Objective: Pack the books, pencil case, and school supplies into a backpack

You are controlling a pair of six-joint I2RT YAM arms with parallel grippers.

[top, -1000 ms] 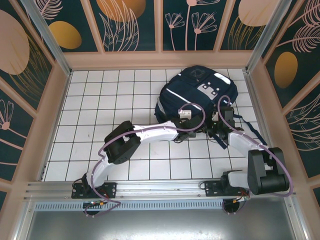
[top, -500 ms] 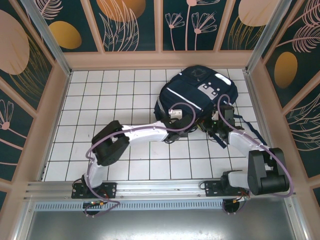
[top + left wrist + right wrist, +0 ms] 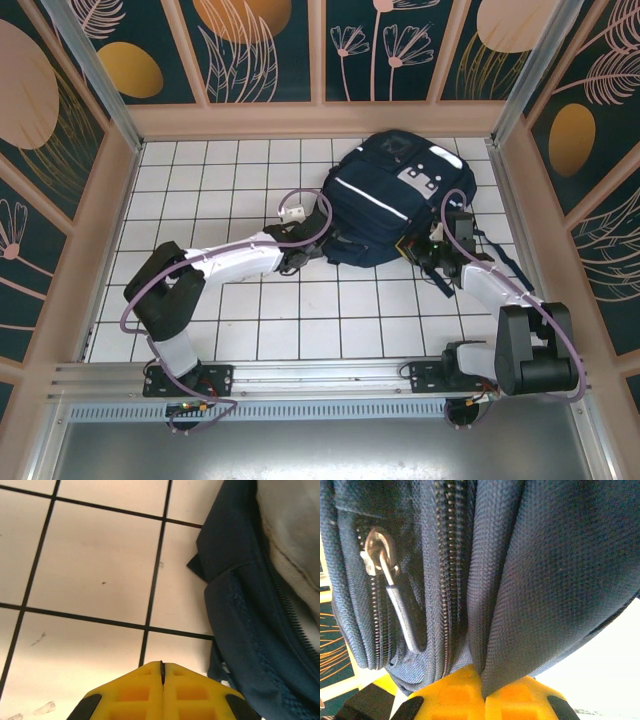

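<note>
The navy backpack (image 3: 385, 195) lies flat at the back right of the tiled floor, white stripes and grey patches up. My left gripper (image 3: 298, 258) sits low beside its near-left corner. In the left wrist view the yellow fingers (image 3: 161, 664) are pressed together over bare tile, with the backpack's edge (image 3: 260, 630) to the right. My right gripper (image 3: 425, 250) is at the bag's near-right edge. In the right wrist view its jaws (image 3: 484, 692) pinch a fold of the backpack's fabric (image 3: 545, 555), beside a zipper with a metal pull (image 3: 385, 575). The books, pencil case and school supplies are out of view.
White tiled floor (image 3: 200, 190) stretches left and in front of the backpack. Wooden-framed patterned walls (image 3: 100, 250) box the floor on three sides. A metal rail (image 3: 320, 375) carries both arm bases at the near edge.
My left arm has swung left, from under the backpack's near edge out to its near-left corner, with its elbow folding back. The right gripper has stayed at the bag's near-right edge.
</note>
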